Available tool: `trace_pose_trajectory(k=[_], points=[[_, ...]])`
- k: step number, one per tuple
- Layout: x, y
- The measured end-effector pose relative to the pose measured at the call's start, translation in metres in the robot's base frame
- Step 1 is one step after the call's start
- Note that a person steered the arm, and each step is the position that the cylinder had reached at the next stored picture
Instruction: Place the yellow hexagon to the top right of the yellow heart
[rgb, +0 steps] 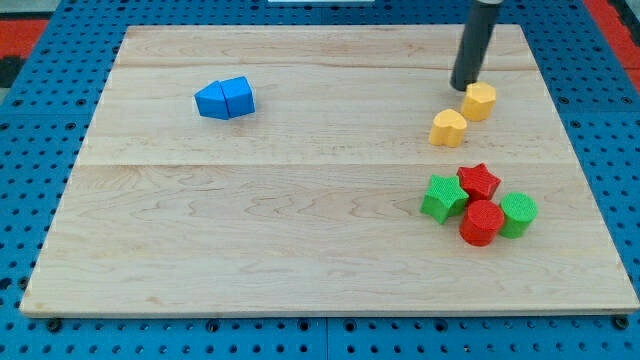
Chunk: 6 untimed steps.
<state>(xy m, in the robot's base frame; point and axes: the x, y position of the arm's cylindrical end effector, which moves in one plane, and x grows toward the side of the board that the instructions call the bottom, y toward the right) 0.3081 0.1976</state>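
The yellow hexagon lies on the wooden board at the view's upper right. The yellow heart lies just below and left of it, nearly touching. My tip comes down from the view's top and stands just above and left of the hexagon, close to its upper left edge and above the heart.
Two blue blocks sit touching at the view's upper left. A cluster lies at the lower right: green star, red star, red cylinder, green cylinder. The board's right edge is near.
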Motion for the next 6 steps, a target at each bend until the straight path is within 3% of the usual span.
trace_pose_trajectory(k=[1,2,6], points=[[0.005,0.033],[0.036,0.01],[0.038,0.0]])
